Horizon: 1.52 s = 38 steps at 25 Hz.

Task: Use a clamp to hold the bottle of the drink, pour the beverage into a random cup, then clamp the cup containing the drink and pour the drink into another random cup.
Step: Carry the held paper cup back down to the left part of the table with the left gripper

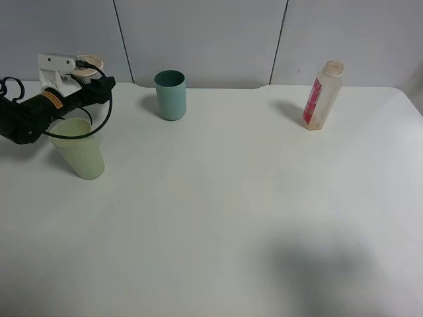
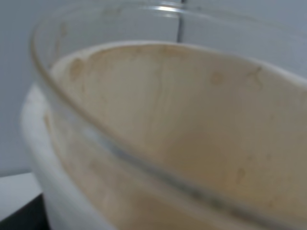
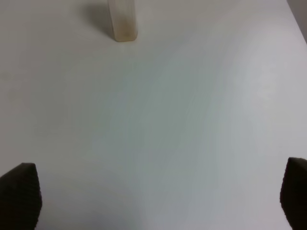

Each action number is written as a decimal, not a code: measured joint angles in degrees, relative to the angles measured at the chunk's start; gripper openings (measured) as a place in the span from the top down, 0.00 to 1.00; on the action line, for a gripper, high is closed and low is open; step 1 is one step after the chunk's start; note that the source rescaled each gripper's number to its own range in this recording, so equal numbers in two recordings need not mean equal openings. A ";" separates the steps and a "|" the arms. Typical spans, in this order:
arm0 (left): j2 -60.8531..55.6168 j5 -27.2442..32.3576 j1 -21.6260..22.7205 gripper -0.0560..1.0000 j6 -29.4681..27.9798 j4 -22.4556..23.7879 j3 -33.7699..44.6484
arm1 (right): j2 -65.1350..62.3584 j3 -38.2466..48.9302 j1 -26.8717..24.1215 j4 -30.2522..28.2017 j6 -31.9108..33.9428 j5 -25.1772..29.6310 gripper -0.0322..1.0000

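On the table, one tumbler stands back centre, another tumbler front-left, the bottle far right.

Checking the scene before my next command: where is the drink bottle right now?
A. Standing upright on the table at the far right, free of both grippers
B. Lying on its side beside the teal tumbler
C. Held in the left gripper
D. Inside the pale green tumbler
A: the bottle stands upright on the table at the far right, nothing touching it.

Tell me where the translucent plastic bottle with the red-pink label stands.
In the exterior high view, the translucent plastic bottle with the red-pink label stands upright at the table's far right, well right of the teal tumbler.
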 joint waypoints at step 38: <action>5.11 -4.08 0.00 0.94 -0.16 0.73 0.92 | 0.00 0.00 0.00 0.00 0.00 0.00 0.00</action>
